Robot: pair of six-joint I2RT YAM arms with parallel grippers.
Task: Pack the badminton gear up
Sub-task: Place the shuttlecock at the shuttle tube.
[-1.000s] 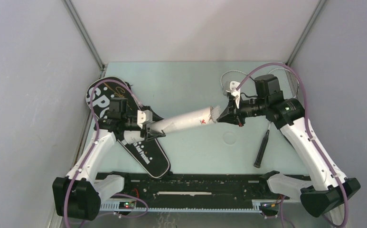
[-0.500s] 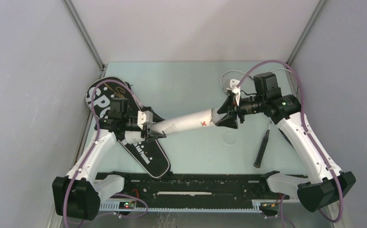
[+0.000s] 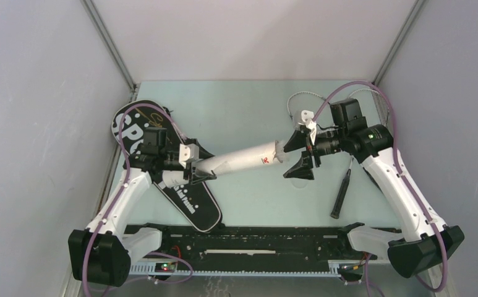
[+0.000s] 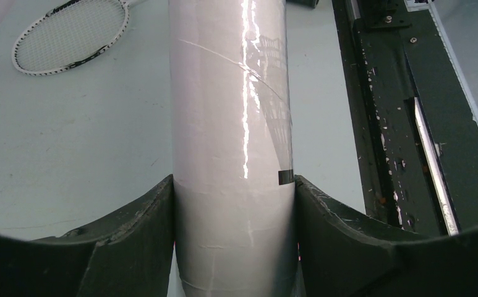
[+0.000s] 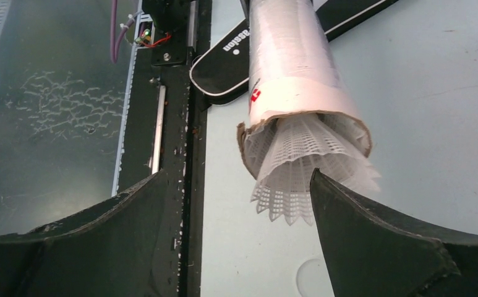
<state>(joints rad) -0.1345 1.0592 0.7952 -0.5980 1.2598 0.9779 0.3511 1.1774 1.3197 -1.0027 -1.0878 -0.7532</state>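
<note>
A long white tube (image 3: pixel 239 159) is held slantwise above the table, and my left gripper (image 3: pixel 193 167) is shut on its left end. In the left wrist view both fingers press the tube (image 4: pixel 230 93) sides. My right gripper (image 3: pixel 295 154) stands open at the tube's right mouth (image 5: pixel 285 62). A white shuttlecock (image 5: pixel 298 173) sticks halfway out of that mouth, in line with the tip of one spread finger. The black bag (image 3: pixel 190 201) lies under the left arm. One racquet's black handle (image 3: pixel 341 193) lies at the right, its head (image 4: pixel 69 34) partly hidden behind the right arm.
A faint clear round disc (image 3: pixel 298 179) lies on the table just below the right gripper. The black rail (image 3: pixel 248 244) with both arm bases runs along the near edge. Grey walls close in the table on three sides.
The right gripper has opened wide and let go of the shuttlecock, which stays in the tube's mouth. The left arm and tube have held still.
</note>
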